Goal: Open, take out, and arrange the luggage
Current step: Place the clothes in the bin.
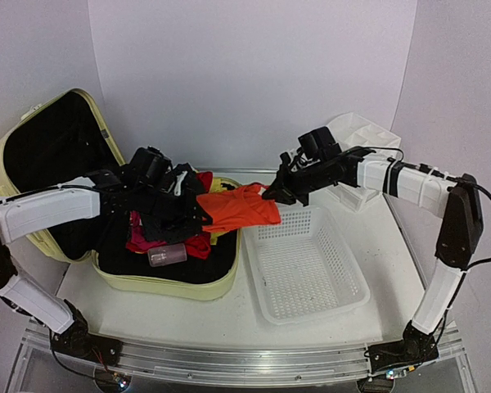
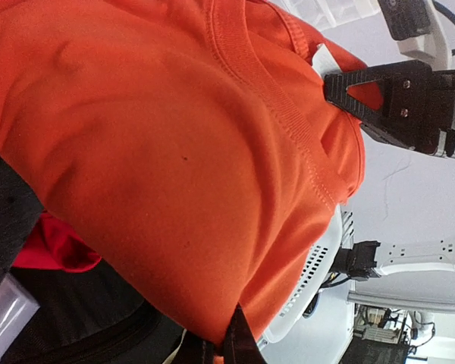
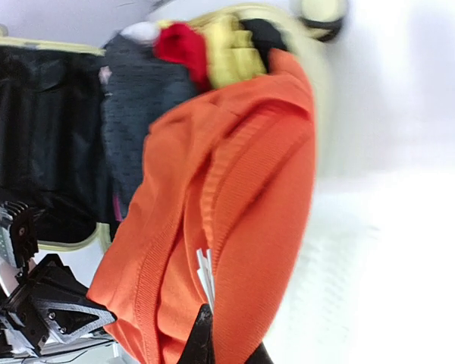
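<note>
Above the open luggage (image 1: 164,286), the left end effector (image 1: 204,215) pinches an orange shirt (image 1: 244,209).

Pale yellow-green luggage (image 1: 198,288), lid open, black-lined, apparently clothes-filled, table's left

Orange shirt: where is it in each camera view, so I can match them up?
Top external: orange shirt, centre, over the right rim of the luggage.
Left wrist: fills most of the frame.
Right wrist: centre, reaching the bottom edge.
Shared landmark: right gripper shut on its collar.
</note>
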Controlling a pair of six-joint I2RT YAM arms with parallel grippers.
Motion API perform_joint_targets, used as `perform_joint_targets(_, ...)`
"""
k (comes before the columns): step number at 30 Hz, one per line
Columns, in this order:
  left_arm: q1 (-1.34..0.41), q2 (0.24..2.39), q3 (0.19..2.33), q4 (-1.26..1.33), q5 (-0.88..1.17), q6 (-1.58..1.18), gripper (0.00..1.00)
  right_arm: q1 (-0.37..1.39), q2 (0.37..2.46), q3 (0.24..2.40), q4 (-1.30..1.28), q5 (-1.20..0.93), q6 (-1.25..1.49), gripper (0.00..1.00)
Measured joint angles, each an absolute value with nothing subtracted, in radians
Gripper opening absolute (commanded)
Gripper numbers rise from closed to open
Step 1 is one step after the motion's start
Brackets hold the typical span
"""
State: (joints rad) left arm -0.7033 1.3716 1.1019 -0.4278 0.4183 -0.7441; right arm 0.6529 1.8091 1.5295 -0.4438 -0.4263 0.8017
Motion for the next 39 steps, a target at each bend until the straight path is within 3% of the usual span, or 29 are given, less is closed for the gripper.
perform_joint_targets(16,-1.014,1.729,1.364,-0.307,0.390,-0.752,0.00,0.550,1.374,1.206,-0.753,-0.250,0.651,0.00)
perform_joint_targets(28,-1.157,1.989,1.407,-0.253,0.397,-0.762,0.00,0.545,1.461,0.960,-0.815,-0.171,0.561,0.01)
perform_joint_targets(31,-1.165,1.989,1.414,-0.245,0.397,-0.762,0.02,0.544,1.461,0.942,-0.812,-0.165,0.554,0.13)
perform_joint_targets(33,-1.173,1.989,1.414,-0.250,0.397,-0.764,0.14,0.544,1.452,0.942,-0.813,-0.162,0.549,0.27)
perform_joint_targets(36,-1.185,1.987,1.414,-0.244,0.400,-0.765,0.50,0.544,1.422,0.942,-0.833,-0.157,0.549,0.46)
perform_joint_targets(39,-1.197,1.959,1.417,-0.250,0.393,-0.763,0.63,0.545,1.377,0.950,-0.870,-0.153,0.540,0.50)
